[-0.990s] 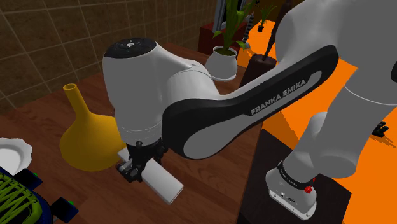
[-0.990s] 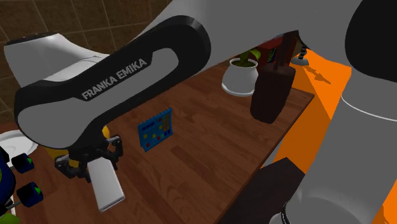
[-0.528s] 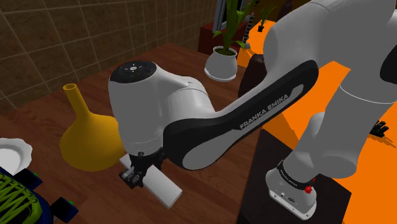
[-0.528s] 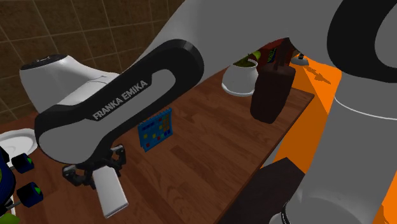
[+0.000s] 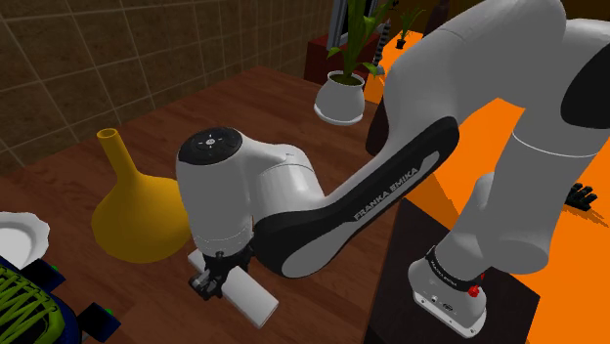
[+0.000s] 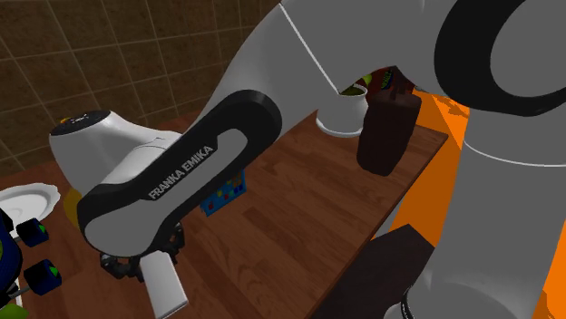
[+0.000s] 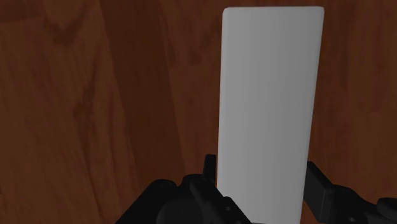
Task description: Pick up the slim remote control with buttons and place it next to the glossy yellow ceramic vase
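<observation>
White and featureless, stretching lengthwise away from the pincer (image 7: 264, 178): the slim remote (image 7: 270, 95), being clenched across its width near one end by black fingers (image 7: 318, 184) pressing on both long edges. Hanging low over the wooden bench (image 7: 95, 95), or perhaps already touching it; not possible to tell which. Lying just beside the flared base of the yellow vase (image 5: 142, 210), on the side toward the shoulder view's right. Standing farther back and well apart: a blue panel with coloured squares (image 6: 231, 192), a dark brown block (image 6: 385, 136), a white plant pot (image 5: 340, 98).

Risking a pivot or slip, gripping so near the end with most of the length overhanging. Risking a knock against the vase as well, working this close to it.

Compared with a second ago: folding lower at the elbow, carrying the remote down toward the bench's near edge.
</observation>
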